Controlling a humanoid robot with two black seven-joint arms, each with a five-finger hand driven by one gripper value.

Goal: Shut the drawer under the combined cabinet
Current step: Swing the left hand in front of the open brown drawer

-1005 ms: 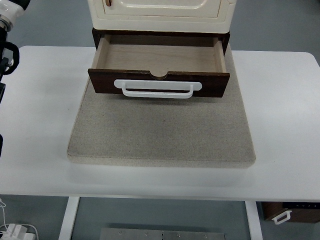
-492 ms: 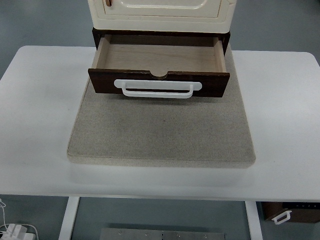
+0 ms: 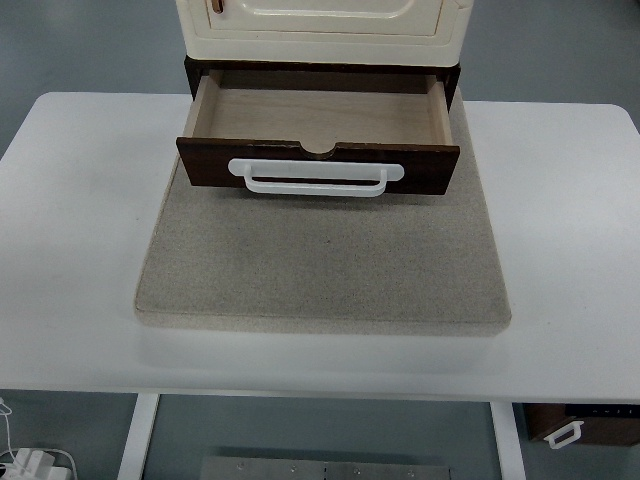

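A cream cabinet (image 3: 320,25) stands at the far middle of the table on a dark brown base. Its drawer (image 3: 318,115) is pulled out toward me and is empty inside, showing pale wood. The dark brown drawer front (image 3: 200,162) carries a white bar handle (image 3: 315,178). Neither of my hands is in view.
The cabinet stands on a grey felt mat (image 3: 325,260) that lies on a white table (image 3: 80,220). Below the table's near edge are white table legs (image 3: 135,440), a white plug with cable (image 3: 30,462) on the floor at left, and a dark box (image 3: 585,425) at right.
My left arm showed at the picture's left edge one second ago and has since withdrawn out of view. The drawer has not moved.
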